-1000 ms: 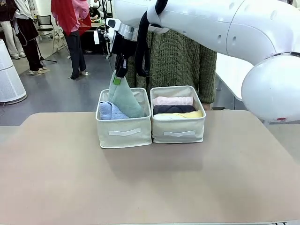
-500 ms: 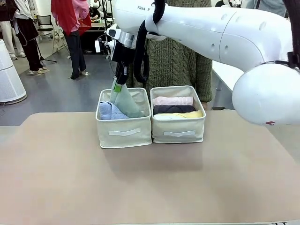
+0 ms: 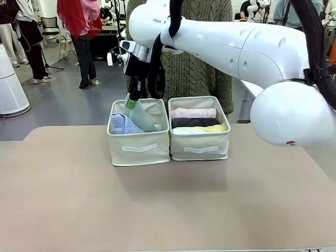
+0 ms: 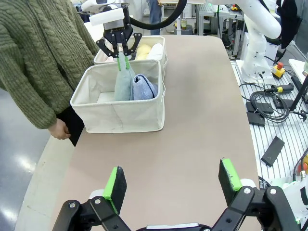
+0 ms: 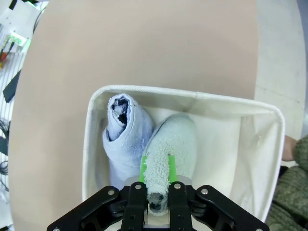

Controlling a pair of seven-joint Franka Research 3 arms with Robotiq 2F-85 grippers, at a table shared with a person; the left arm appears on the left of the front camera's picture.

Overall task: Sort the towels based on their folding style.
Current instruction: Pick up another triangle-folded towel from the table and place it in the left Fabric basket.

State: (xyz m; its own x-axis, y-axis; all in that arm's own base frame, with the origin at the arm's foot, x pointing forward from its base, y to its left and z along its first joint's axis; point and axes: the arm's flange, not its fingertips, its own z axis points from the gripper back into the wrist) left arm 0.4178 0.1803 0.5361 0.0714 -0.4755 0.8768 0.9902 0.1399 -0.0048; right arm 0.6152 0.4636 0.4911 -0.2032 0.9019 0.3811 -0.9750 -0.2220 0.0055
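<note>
Right claw [image 3: 131,100] is clamped on the teal towel's [image 3: 140,116] tip, inside the left bin [image 3: 138,148] beside the blue towel [image 3: 123,124]; soft, light terry, best pinched at the tip; left claw [image 4: 173,185] gapes empty

Two bins [image 3: 139,148] side by side, towels [image 3: 194,122] inside

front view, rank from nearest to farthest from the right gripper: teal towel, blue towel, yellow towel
1. pale teal towel, pinched at its tip by the right gripper, in the left bin.
2. light blue towel, beside it, same bin.
3. yellow towel, at the front of the right bin.
</note>
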